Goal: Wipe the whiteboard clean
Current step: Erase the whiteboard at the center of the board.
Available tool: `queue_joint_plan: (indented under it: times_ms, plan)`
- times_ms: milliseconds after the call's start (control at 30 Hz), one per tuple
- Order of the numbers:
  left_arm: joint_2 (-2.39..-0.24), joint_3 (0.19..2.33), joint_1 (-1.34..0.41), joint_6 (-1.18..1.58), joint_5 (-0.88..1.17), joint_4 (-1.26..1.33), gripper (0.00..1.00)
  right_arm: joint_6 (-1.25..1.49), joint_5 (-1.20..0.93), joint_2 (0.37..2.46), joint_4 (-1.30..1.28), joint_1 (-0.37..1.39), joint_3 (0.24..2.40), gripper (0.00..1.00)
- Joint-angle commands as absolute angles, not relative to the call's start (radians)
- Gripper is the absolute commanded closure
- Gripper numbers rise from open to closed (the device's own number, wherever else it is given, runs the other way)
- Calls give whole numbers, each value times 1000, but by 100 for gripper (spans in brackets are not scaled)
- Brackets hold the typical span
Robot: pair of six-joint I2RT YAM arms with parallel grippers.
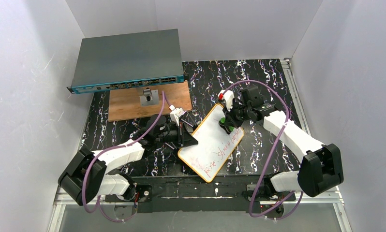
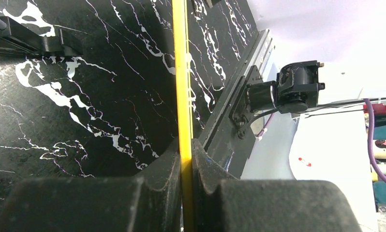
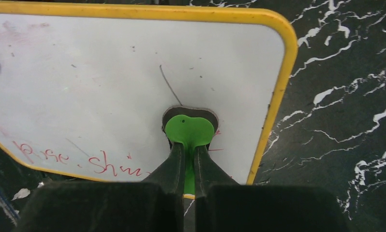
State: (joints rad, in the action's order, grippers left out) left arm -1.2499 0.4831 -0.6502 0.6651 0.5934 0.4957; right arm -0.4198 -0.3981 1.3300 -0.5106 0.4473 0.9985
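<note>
A yellow-framed whiteboard (image 1: 209,145) with red writing along one edge is held tilted above the black marbled table. My left gripper (image 1: 187,139) is shut on its left rim; the left wrist view shows the yellow edge (image 2: 183,87) clamped between the jaws. My right gripper (image 1: 226,123) is shut on a green eraser (image 3: 188,130) and presses its dark pad onto the board (image 3: 109,77) near the far right corner. Red writing (image 3: 104,163) shows near the eraser.
A grey network switch (image 1: 128,60) stands at the back left on a wooden board (image 1: 128,104). White walls close in the table on both sides. A metal rail (image 2: 230,96) runs along the table edge.
</note>
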Motion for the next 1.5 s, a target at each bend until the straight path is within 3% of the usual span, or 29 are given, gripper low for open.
queue_joint_plan:
  times_ms: [0, 200, 467, 767, 1133, 1333, 1467]
  plan:
    - [-1263, 492, -655, 615, 599, 565, 100, -401, -290, 1319, -444, 442, 992, 99]
    - [-1290, 499, -655, 642, 603, 593, 100, -396, -246, 1352, -434, 431, 987, 99]
    - [-1310, 504, -655, 669, 599, 624, 100, -495, -408, 1326, -500, 593, 909, 99]
    - [-1305, 519, -654, 660, 597, 591, 100, -360, -149, 1359, -349, 428, 950, 99]
    - [-1309, 570, -654, 641, 577, 512, 100, -448, -445, 1338, -434, 540, 915, 99]
    - [-1310, 578, -655, 635, 592, 493, 100, -333, -156, 1419, -330, 481, 991, 99]
    - [-1300, 578, -654, 629, 586, 479, 100, -347, -111, 1440, -336, 448, 991, 99]
